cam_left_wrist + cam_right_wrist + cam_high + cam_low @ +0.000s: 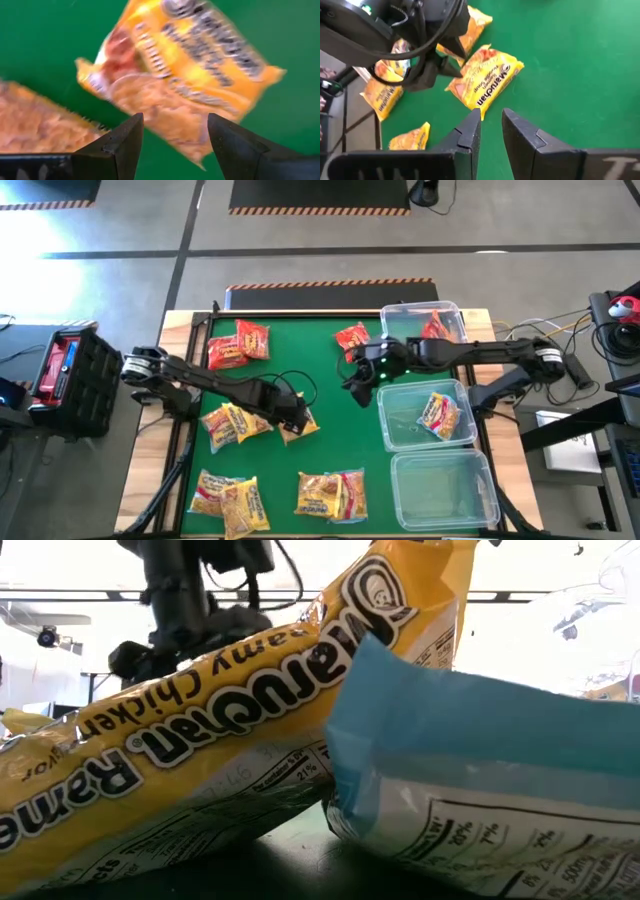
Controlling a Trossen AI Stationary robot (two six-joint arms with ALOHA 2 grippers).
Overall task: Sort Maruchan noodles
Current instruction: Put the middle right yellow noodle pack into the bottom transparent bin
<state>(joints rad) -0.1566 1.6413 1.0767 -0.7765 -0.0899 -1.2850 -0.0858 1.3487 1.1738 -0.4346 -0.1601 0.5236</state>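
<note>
Maruchan packets lie flat on the green mat: two red ones (238, 344), another red (352, 338), yellow-orange ones (232, 424) (226, 500), and a yellow one overlapping a blue-white one (332, 494). My left gripper (296, 420) (172, 131) is open and hovers over a yellow-orange packet (180, 60) (487, 82), one finger on either side above it. My right gripper (357, 380) (491, 120) hangs over bare mat near the bins, open by a narrow gap and holding nothing.
Three clear bins stand along the table's right side: the far bin (400, 315) holds a red packet, the middle bin (400, 442) a yellow one, and the near bin (445, 485) holds nothing. In the low view, a yellow packet (200, 750) and a blue-white packet (500, 770) fill the front.
</note>
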